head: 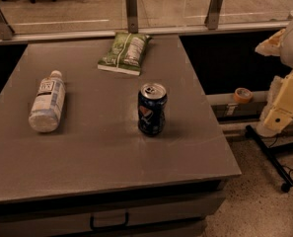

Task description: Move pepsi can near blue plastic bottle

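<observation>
The can (152, 115) is stood upright mid-table (101, 167), well apart from the gripper (283, 110), held beyond the right edge; its state cannot be told. The bottle (47, 102) is laid at the left.
</observation>
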Motion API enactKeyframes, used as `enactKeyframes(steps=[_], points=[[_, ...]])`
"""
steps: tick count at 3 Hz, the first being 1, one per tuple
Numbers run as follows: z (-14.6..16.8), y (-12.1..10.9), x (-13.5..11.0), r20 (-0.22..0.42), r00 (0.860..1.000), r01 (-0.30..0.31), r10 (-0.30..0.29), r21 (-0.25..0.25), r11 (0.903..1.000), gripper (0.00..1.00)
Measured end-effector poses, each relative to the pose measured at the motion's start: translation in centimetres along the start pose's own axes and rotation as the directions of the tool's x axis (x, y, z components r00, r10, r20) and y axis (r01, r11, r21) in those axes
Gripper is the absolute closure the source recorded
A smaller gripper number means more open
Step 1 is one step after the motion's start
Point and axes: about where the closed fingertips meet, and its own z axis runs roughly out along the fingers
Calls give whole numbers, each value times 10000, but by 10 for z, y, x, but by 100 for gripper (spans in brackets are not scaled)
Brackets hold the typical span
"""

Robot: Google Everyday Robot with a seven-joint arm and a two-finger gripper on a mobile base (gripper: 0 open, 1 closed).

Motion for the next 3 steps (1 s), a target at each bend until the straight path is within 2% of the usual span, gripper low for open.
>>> enactKeyframes(steps=[1,2,3], points=[[28,1,-6,2020,9789,-186,312,-642,9978,0],[60,5,-27,4069,9123,-31,470,-1081,9941,0],[64,15,-75,6245,7787,416,607,-1478,9881,0]])
